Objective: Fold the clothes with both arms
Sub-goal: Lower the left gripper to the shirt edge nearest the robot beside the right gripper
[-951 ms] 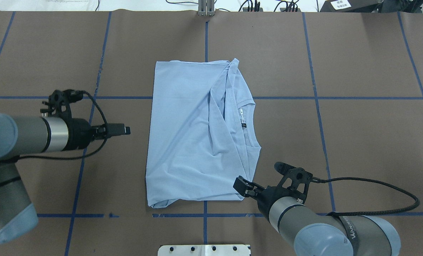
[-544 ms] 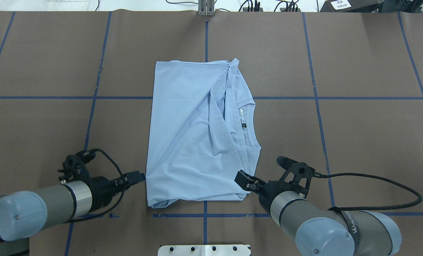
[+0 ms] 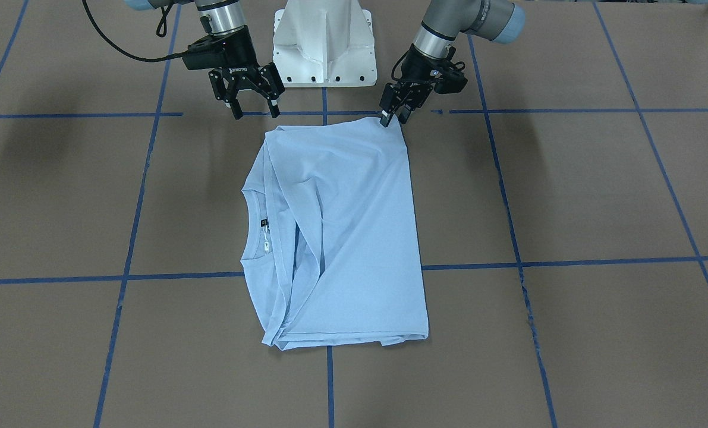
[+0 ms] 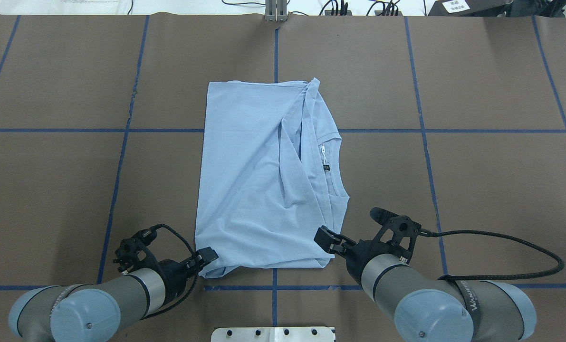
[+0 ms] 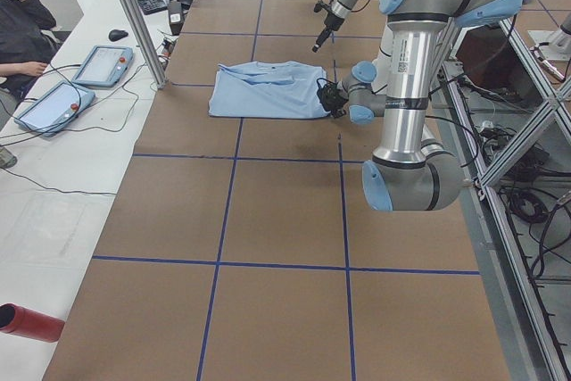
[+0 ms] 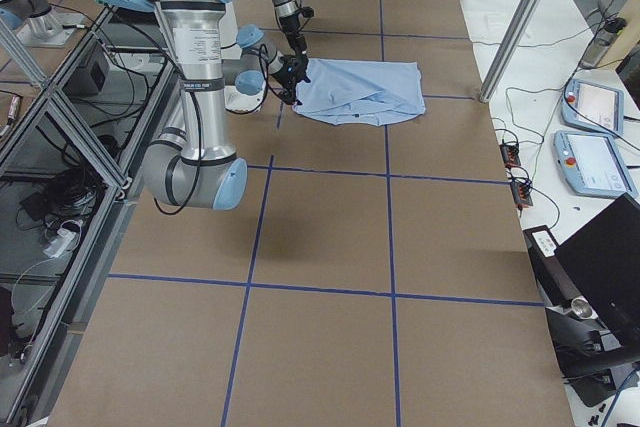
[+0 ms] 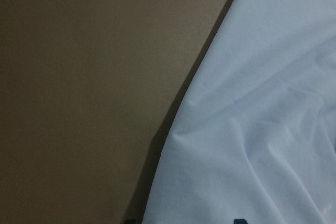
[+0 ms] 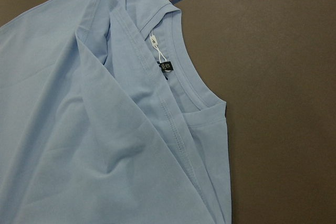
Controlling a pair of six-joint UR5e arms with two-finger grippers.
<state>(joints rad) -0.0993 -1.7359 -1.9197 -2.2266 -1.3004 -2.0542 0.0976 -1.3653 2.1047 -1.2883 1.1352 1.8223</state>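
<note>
Light blue T-shirt point(image 4: 249, 190), brown table point(image 4: 477, 190)

White capitals reading "ROBOTIQ" stand on the black body of the right pincer point(image 3: 255, 112). A black strap point(image 4: 468, 301) round the right arm point(image 4: 435, 304) carries white letters that start "WANJE"; the rest cannot be made out. The T-shirt's dark neck label point(image 8: 166, 66) bears a small white mark too small to read. The stickers on the arm columns are also illegible.
</note>
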